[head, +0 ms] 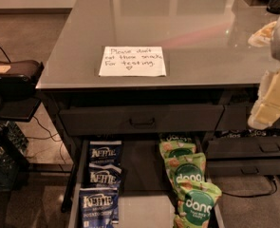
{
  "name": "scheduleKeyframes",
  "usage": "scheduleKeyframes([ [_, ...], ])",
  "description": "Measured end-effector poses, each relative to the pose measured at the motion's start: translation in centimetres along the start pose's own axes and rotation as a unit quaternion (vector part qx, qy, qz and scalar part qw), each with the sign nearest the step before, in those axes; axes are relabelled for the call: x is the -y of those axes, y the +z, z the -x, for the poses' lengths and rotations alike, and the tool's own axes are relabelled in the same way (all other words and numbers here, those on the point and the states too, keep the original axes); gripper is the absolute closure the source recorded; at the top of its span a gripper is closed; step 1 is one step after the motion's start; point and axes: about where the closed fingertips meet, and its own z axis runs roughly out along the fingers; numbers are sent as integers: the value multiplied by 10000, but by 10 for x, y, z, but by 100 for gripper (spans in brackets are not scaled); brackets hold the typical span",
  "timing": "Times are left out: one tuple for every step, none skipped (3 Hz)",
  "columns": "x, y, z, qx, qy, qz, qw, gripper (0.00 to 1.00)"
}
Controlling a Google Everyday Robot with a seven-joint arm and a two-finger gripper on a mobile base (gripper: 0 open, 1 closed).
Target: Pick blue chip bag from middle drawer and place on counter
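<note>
The middle drawer is pulled out below the counter. Three navy Kettle chip bags lie in a row along its left side: one at the back, one in the middle, one at the front. My gripper is at the right edge of the view, its pale fingers hanging over the counter's right front corner, well above and to the right of the drawer. It holds nothing that I can see.
Four green dang bags lie along the drawer's right side. A closed drawer front with a bar handle is above the open drawer. A white handwritten note lies on the counter. A dark stand is at the left.
</note>
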Motion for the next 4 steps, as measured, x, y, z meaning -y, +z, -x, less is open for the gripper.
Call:
scheduleKeyframes([
  [-21, 24, 9, 413, 77, 218, 9989, 0],
  [-55, 67, 27, 1013, 238, 590, 9928, 0],
  [-90, 118, 48, 1518, 349, 997, 9828, 0],
  [-124, 172, 72, 1862, 217, 1641, 9685, 0],
])
